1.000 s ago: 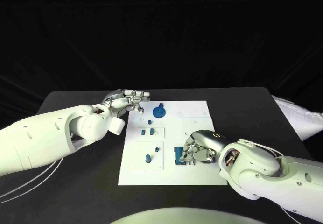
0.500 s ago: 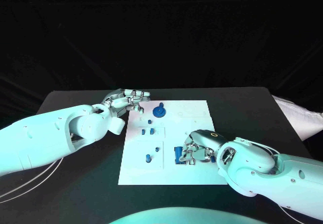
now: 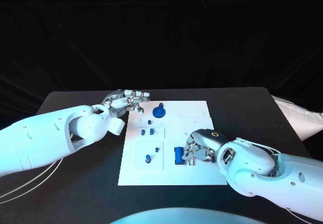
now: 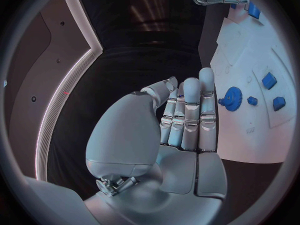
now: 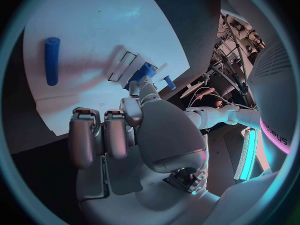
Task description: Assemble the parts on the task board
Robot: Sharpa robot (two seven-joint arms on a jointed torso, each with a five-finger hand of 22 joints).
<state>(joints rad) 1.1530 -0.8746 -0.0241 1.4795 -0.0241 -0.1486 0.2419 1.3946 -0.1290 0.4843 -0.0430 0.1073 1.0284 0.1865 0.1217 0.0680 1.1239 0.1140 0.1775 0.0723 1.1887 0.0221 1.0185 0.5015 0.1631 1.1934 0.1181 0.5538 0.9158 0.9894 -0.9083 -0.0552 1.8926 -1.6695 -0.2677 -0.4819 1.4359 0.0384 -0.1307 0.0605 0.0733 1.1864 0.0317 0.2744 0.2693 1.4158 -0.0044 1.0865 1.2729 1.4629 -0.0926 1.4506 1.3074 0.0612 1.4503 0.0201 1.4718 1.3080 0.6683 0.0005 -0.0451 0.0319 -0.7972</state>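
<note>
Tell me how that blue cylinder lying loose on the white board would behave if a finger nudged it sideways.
The blue cylinder looks round and lies flat on the task board, so it would probably roll rather than slide. It seems a rigid, light piece of plastic, unlikely to bend. The board's smooth surface offers little to stop it, so it might run to the edge.

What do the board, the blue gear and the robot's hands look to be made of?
Board: matte white, probably plastic; flat, no glare, with shallow raised panels.
Gear: blue plastic by its look, saturated even colour, toothed rim seen in the left wrist view.
Left hand and right hand: silvery with a metallic sheen; metal or coated plastic, unclear.
</note>
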